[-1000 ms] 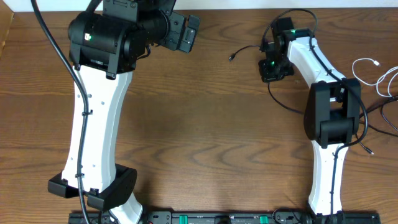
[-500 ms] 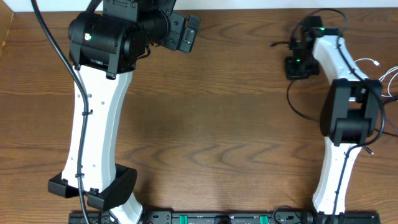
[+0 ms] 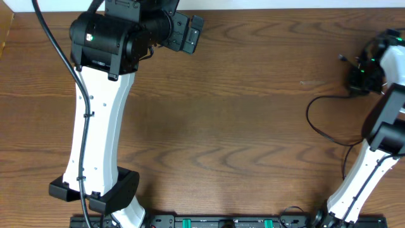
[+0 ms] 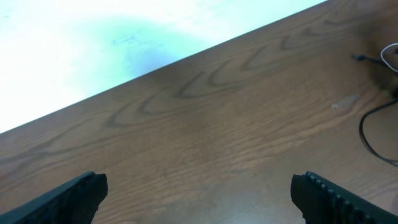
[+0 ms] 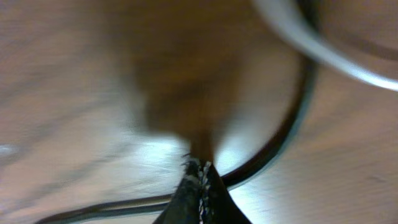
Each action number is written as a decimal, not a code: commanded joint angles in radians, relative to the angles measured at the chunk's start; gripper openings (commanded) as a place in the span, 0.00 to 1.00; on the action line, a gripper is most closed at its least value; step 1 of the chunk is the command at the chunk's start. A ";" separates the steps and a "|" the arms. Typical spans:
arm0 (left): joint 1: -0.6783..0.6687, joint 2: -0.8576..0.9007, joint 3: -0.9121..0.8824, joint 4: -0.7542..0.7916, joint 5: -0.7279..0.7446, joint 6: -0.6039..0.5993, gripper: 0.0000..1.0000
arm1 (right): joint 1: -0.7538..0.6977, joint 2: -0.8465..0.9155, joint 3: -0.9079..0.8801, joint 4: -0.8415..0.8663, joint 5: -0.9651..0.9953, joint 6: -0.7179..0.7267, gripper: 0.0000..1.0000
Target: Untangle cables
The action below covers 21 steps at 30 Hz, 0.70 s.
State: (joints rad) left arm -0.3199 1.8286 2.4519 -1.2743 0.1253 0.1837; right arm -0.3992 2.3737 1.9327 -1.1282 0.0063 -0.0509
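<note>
From above, the right hand (image 3: 363, 68) sits at the far right edge of the surface (image 3: 240, 126), pressed together. The black cable (image 3: 310, 114) trails out from under it, swings left in a wide loop and curls back below the hand. A small plug (image 3: 342, 58) lies just left of it. The left hand (image 3: 190, 33) hangs far to the left, spread wide, well apart from any cable. From the left wrist, the spread fingers frame bare surface; the black cable and an edge of the white cable (image 4: 392, 53) lie far off to the hand's right. The right wrist view is blurred: the fingertips meet and seem to pinch the black cable, which curves away up and to the right, with the white cable crossing beyond it. A second ago the right hand was nearer the middle; it has swept right and dragged the black cable along. The left hand has not moved.
</note>
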 commanded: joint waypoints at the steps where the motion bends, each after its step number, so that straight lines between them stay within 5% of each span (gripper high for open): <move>1: 0.000 -0.014 0.007 0.007 0.002 -0.004 1.00 | -0.050 -0.022 -0.009 0.006 0.044 0.005 0.01; 12: 0.000 -0.014 0.007 0.008 0.002 -0.004 1.00 | -0.251 -0.179 -0.009 0.027 0.039 0.012 0.01; 16: 0.000 -0.014 0.007 0.015 0.002 -0.004 1.00 | -0.310 -0.217 -0.009 -0.008 -0.177 0.016 0.02; 18: 0.000 -0.014 0.007 0.018 0.002 -0.004 1.00 | -0.312 -0.226 -0.009 -0.032 -0.274 -0.016 0.10; 21: 0.000 -0.014 0.007 0.019 0.002 -0.005 1.00 | -0.277 -0.248 -0.009 -0.112 -0.440 -0.092 0.43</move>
State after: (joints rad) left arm -0.3202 1.8286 2.4519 -1.2560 0.1257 0.1837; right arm -0.7197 2.1708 1.9278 -1.1912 -0.2157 -0.0711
